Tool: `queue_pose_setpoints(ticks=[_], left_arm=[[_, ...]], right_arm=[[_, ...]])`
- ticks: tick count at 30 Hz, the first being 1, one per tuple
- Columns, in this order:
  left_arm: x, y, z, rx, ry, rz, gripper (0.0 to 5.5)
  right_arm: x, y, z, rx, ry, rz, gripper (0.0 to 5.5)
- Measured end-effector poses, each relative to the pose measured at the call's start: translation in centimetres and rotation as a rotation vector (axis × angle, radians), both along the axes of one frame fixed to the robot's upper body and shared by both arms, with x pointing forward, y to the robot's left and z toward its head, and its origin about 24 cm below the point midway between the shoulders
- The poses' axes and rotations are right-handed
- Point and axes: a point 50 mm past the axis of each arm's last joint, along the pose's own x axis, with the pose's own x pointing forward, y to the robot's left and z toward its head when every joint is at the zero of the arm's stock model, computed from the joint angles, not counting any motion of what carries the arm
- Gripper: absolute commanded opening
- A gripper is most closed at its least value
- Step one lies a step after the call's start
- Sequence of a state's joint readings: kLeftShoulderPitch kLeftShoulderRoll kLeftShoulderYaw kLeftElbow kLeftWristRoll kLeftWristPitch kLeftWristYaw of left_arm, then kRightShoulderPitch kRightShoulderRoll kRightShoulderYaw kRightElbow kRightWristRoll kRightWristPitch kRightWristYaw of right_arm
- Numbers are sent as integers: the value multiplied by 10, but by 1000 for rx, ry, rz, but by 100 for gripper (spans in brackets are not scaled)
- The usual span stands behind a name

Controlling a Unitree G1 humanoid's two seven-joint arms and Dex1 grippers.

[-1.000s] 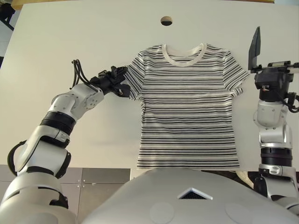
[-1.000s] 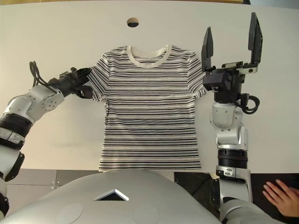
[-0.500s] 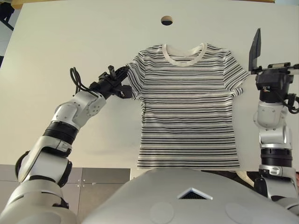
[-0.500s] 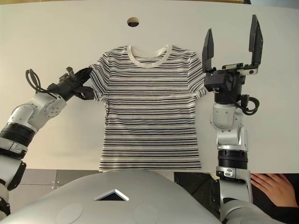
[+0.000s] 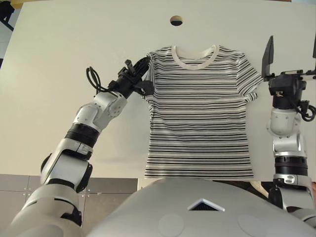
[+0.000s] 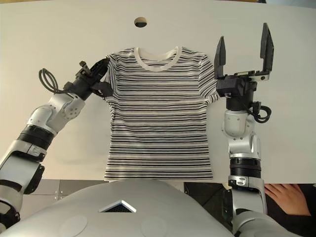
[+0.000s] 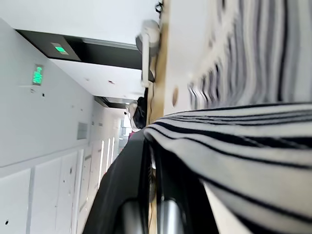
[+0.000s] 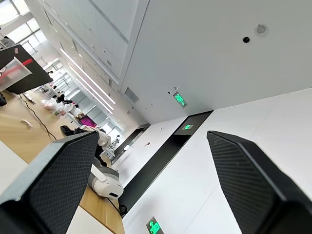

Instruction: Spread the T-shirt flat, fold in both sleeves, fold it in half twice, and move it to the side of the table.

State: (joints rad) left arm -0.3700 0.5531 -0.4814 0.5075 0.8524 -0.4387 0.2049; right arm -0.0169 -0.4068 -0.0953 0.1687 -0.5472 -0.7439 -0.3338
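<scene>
A black-and-white striped T-shirt with a white collar lies flat on the white table, collar at the far side. My left gripper is shut on the shirt's left sleeve, which is lifted and drawn inward over the shoulder. In the left wrist view the striped cloth drapes over a dark finger. My right gripper stands open beside the right sleeve, fingers pointing up, holding nothing. The right wrist view has its two fingers wide apart against the ceiling.
A round cable hole sits in the table beyond the collar. Bare tabletop stretches to the left of the shirt and along the far edge. The shirt's hem lies near the table's front edge.
My left gripper has moved right and away from me with the left sleeve, pulling it in toward the shirt's body. The right arm has barely moved.
</scene>
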Motion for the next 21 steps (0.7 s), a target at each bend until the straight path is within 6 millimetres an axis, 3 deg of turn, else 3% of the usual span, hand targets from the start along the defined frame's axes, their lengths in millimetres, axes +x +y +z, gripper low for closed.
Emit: queue_pose_setpoints(ticks=[8, 11, 15, 19, 21], left_arm=[[4, -29, -1, 11, -7, -102, 12], [-3, -39, -15, 35, 51, -150, 62], [-5, -46, -19, 4, 85, -164, 125], [-6, -47, -18, -20, 89, -163, 185], [-7, -47, -13, -68, 77, -155, 215]], right_arm=[[2, -2, -9, 6, 19, -14, 408], [2, -2, -10, 11, 18, -19, 408], [2, -5, -11, -8, 20, -30, 408], [13, -25, -7, -116, 48, -112, 408], [27, -51, -2, -208, 106, -215, 408]])
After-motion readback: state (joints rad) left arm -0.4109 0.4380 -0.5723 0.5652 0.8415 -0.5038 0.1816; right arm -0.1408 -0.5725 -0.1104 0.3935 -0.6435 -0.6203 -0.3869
